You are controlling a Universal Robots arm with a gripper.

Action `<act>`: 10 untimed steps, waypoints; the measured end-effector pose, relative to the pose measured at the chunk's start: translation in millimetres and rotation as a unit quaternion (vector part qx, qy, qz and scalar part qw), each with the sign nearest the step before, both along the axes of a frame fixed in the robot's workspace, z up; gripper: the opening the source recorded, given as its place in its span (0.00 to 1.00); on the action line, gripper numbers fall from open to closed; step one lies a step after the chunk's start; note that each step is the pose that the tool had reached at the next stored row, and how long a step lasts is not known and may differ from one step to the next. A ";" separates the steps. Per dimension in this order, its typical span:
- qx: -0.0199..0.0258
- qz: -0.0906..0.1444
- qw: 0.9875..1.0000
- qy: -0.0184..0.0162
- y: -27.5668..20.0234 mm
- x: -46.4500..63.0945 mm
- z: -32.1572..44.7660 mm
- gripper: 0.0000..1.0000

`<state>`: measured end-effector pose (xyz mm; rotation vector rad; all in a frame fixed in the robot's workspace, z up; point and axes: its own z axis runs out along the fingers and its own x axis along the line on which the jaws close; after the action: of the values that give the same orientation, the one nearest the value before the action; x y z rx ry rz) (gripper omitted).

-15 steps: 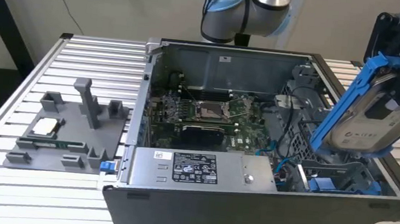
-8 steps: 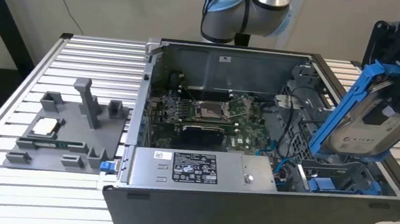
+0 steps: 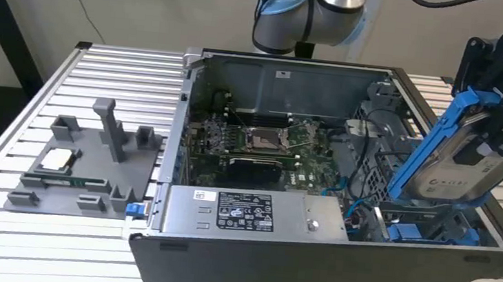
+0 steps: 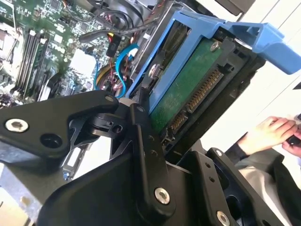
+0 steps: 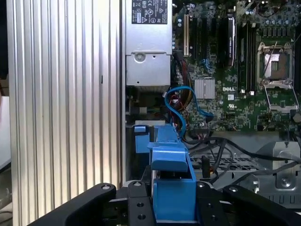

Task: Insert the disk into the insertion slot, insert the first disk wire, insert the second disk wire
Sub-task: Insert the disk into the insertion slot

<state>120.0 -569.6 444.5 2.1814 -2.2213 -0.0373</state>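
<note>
I have the gripper (image 3: pixel 498 127) over the open computer case (image 3: pixel 313 265), on the exterior view's right. Its fingers (image 4: pixel 146 141) are pinching the disk (image 3: pixel 456 171) from both sides. The disk hangs tilted in its blue carrier, the lower end nearer the case and the upper end leaning away to the exterior view's right. In the second wrist view I see the green circuit-board face of the disk (image 4: pixel 186 92) and its connector row between the black fingers.

The disk is not yet in the insertion slot (image 3: pixel 428 226), which lies just below it at the near right corner of the case, in the drive cage. Blue cables (image 5: pixel 181 96) curl beside the cage. The motherboard (image 3: pixel 261 142) fills the middle of the case, and the grey power-supply box (image 3: pixel 244 213) lies along the near wall.

On the slatted table (image 3: pixel 1 241), well to the exterior view's left, stands a grey holder tray (image 3: pixel 92 167). A person's hand (image 4: pixel 268 134) shows beyond the disk.
</note>
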 end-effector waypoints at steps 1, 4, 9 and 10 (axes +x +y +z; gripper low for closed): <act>0.000 0.000 1.000 0.000 -0.3 0.3 -1.4 0.33; 0.000 0.000 1.000 0.000 -1.2 1.1 -5.4 0.33; 0.000 0.000 1.000 0.000 -1.8 2.0 -11.8 0.33; 0.000 0.000 1.000 0.000 -1.9 2.3 -13.2 0.33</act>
<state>122.3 -571.4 431.3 2.1817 -2.2217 -0.0366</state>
